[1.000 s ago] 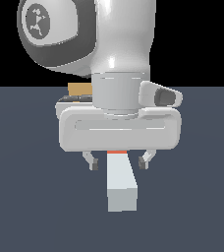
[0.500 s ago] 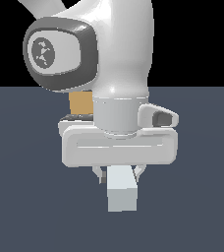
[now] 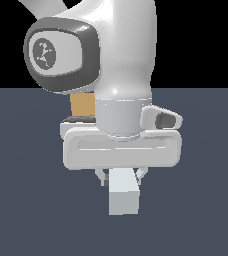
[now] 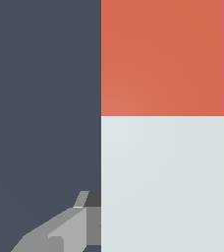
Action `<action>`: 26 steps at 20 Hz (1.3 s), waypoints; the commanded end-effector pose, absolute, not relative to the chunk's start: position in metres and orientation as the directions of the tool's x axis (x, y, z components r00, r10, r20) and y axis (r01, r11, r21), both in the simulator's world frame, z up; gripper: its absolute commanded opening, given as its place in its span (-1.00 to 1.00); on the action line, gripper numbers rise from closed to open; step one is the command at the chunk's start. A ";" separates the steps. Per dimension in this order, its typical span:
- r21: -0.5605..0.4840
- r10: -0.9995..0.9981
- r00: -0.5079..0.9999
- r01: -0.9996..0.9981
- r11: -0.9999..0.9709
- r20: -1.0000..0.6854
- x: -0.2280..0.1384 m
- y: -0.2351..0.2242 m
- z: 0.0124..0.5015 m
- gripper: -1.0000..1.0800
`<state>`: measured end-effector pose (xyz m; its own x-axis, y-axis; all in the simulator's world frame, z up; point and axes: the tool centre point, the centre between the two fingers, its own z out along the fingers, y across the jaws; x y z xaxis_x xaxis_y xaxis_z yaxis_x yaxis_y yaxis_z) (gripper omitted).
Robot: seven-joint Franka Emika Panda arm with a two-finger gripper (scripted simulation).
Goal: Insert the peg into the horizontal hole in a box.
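In the exterior view we see the end effector (image 3: 122, 176) lowered over the peg (image 3: 123, 195), which lies on the dark grey-blue counter (image 3: 201, 210). The broad white body of the end effector hides the far part of the peg; only the pale near end sticks out below it, toward the camera. A short grey finger (image 3: 102, 176) shows on either side of the peg, right where the peg disappears under the white body. The fingers sit just beside the peg's flanks, but we cannot tell whether they press on it or stand slightly apart, so we cannot say if the end effector is clenched or released.

In the wrist view the peg (image 4: 168, 147) fills much of the picture, with its orange-red half meeting its pale half at a straight line. A grey finger (image 4: 70, 231) shows just beside the pale half, against the counter (image 4: 40, 98).

The box (image 3: 82, 104) stands beyond the peg, farther from the camera and toward the exterior view's left. We see only a narrow tan strip of it between the arm's grey-capped joint and the wrist. Its hole is hidden from us.
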<state>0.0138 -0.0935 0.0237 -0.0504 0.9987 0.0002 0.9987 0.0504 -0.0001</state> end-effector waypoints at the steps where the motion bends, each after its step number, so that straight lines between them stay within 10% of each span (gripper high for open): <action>1: 0.000 0.999 -0.050 0.999 0.050 0.000 0.014 -0.093 0.024 -1.00; 26: 0.000 0.994 0.106 0.994 -0.106 0.000 -0.070 -0.011 0.052 -1.00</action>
<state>-0.0651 -0.0188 0.0480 0.0915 0.9958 -0.0001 0.9958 -0.0915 -0.0046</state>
